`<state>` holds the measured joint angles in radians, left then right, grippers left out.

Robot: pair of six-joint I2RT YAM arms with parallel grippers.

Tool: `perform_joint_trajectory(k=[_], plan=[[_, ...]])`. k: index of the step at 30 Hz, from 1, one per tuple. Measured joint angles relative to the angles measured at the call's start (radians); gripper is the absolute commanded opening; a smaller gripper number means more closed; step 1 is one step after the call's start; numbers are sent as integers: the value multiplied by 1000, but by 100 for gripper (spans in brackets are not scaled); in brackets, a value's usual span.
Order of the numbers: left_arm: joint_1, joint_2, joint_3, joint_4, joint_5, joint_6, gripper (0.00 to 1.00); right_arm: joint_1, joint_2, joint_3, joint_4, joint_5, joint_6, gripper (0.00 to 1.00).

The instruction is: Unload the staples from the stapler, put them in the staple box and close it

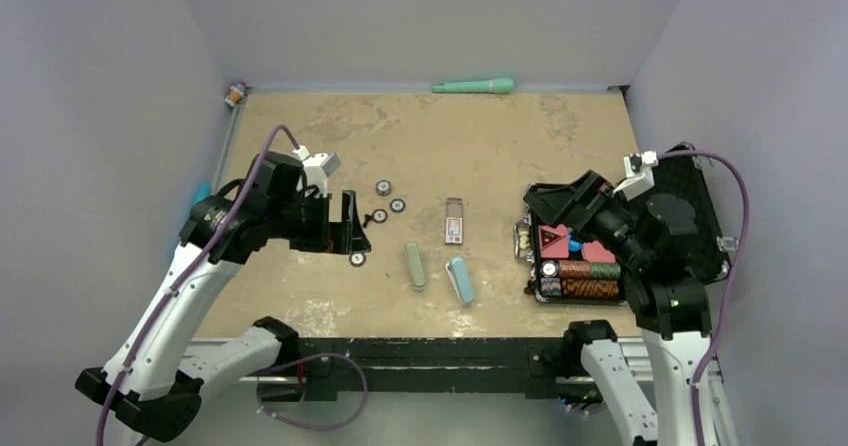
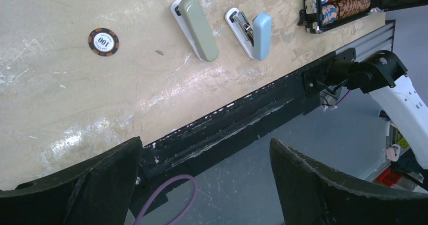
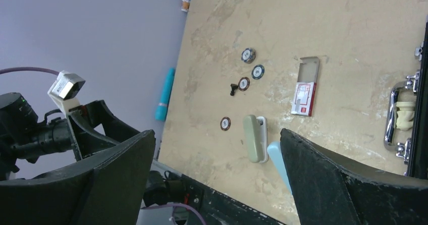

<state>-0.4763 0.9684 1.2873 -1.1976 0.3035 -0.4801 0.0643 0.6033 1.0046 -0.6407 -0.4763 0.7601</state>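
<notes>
Two small staplers lie side by side near the table's front: a grey-green stapler [image 1: 415, 265] [image 2: 199, 28] [image 3: 254, 137] and a light-blue stapler [image 1: 460, 279] [image 2: 255, 33] [image 3: 276, 157] whose metal channel shows in the left wrist view. The staples are in view in their open box. My left gripper [image 1: 352, 224] [image 2: 204, 149] hangs open and empty, left of the staplers and above the table. My right gripper [image 1: 535, 211] [image 3: 217, 134] is open and empty too, raised to the staplers' right, beside the case.
A red-and-white staple box [image 1: 455, 224] [image 3: 305, 91] lies behind the staplers. Several poker chips [image 1: 383, 187] [image 3: 248, 55] are scattered left of centre, one [image 2: 103, 42] nearest the left gripper. An open black chip case [image 1: 700, 206] sits at the right. A teal pen [image 1: 474, 86] lies against the back wall.
</notes>
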Motion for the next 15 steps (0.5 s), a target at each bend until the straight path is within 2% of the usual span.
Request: perform_joint_trajectory(k=[5, 9, 12, 15], plan=[[-5, 20, -3, 0, -6, -6, 100, 1, -30, -8, -29, 42, 34, 99], [-5, 43, -2, -4, -48, -7, 100, 2, -8, -55, 18, 37, 19, 99], [-5, 77, 0, -7, -75, -8, 100, 39, 132, -16, -8, 89, -44, 99], [-5, 108, 0, -7, -110, -16, 100, 167, 385, 149, -72, 237, -112, 99]])
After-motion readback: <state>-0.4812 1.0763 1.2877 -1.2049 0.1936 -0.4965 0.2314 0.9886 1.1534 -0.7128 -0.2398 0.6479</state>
